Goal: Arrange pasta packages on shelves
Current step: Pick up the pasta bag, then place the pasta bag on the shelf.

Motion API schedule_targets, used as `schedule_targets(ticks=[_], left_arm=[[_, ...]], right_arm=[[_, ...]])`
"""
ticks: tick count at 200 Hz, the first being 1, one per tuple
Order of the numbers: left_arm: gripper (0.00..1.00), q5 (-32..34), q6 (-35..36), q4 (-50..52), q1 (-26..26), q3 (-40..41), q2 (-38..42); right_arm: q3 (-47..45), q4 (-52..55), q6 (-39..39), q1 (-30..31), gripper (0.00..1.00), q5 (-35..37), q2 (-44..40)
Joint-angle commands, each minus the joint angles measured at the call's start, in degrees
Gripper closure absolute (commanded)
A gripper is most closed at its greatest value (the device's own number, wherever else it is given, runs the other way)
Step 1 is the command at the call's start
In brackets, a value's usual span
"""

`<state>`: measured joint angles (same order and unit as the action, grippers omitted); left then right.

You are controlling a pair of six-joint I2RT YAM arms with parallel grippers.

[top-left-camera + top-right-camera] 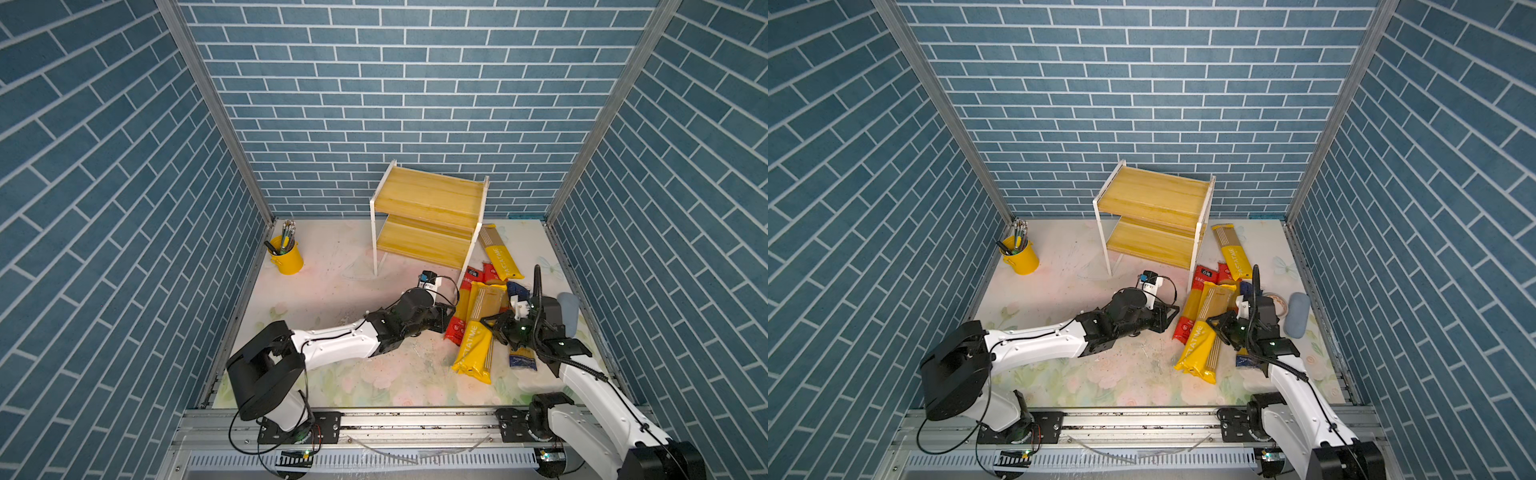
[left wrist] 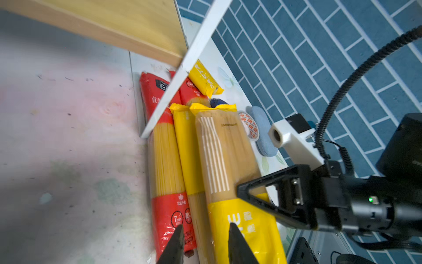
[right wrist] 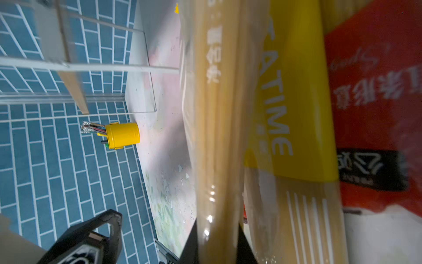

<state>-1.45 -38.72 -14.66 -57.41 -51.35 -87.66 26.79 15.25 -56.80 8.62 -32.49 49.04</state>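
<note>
PASTATIME bag (image 1: pixel 476 349) sits clamped in the right gripper (image 1: pixel 490 326); left gripper (image 2: pixel 206 226) is empty, its fingers apart above the bags.

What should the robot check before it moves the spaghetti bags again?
1. Right gripper grips the wide yellow-and-tan PASTATIME spaghetti bag: ok, a finger on each side.
2. Left gripper free: ok, jaws apart and empty, near the narrow clear red-ended spaghetti bag.
3. Room on the two-tier yellowish wooden rack: ok, both boards bare.
4. Way past the rack's white side frame: not ok, its foot stands right beside the red-ended bag.
5. Held bag loose from its neighbours: cannot tell.
</note>
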Motion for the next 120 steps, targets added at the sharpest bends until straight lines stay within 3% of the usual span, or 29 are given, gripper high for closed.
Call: schedule_targets(ticks=[1,56,120], left_arm=[[0.66,4.20,2.67,7.51,1.28,-0.76,3.40],[0.64,10.57,5.57,18.17,3.35,-5.42,11.27],[0.60,13.06,6.83,29.34,7.27,-12.53,12.75]], right_arm=[[13.36,2.39,-1.57,-0.79,0.94,-1.72,-1.88],[32.44,9.96,-5.80,-0.80,0.96,3.13,0.86],[58.29,10.75,-9.64,2.28,1.00,5.03,13.19]])
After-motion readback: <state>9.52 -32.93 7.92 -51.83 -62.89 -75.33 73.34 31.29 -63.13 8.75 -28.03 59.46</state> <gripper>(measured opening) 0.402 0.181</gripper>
